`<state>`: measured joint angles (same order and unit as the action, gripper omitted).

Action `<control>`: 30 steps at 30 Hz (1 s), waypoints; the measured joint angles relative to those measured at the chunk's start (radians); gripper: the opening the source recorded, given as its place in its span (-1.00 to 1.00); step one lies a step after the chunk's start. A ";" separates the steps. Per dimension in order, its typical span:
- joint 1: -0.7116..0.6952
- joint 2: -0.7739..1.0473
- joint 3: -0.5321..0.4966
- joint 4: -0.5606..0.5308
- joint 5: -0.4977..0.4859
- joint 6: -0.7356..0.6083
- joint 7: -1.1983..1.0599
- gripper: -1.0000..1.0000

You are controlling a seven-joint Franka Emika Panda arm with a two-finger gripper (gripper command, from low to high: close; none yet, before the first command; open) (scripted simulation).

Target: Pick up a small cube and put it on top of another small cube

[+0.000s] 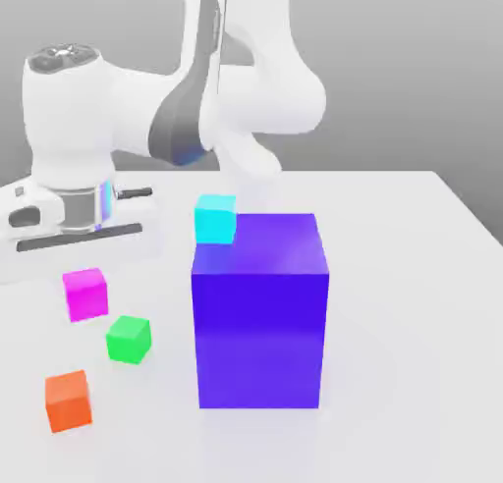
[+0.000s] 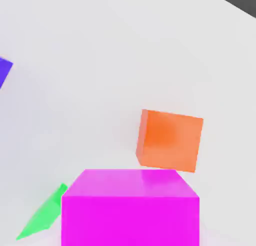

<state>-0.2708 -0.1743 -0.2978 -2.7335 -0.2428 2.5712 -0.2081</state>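
With the pink cube [image 1: 85, 294] over the desk [image 1: 413, 275] at the exterior view's middle left, just above the green cube [image 1: 129, 338], we should carry it over another small cube and set it on top, though we cannot tell the gripper's finger state.

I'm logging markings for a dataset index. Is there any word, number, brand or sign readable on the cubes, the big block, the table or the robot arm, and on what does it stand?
None: no text, number, brand or sign can be read.
The magenta cube, green cube, orange cube, cyan cube and big blue-purple block have plain faces.
The white table and robot arm bear no legible marking.
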 joint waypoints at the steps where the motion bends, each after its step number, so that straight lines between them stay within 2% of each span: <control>1: 0.001 -0.008 -0.010 -0.011 -0.004 0.002 -0.054 -1.00; 20: 0.085 -0.123 -0.238 -0.214 -0.096 0.094 -1.026 -1.00; 25: 0.130 -0.039 -0.274 -0.216 -0.048 0.187 -1.083 -1.00; 30: 0.186 0.066 -0.302 -0.216 0.056 0.287 -1.154 -1.00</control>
<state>-0.0851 -0.1079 -0.5998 -2.9494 -0.1868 2.8583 -1.3617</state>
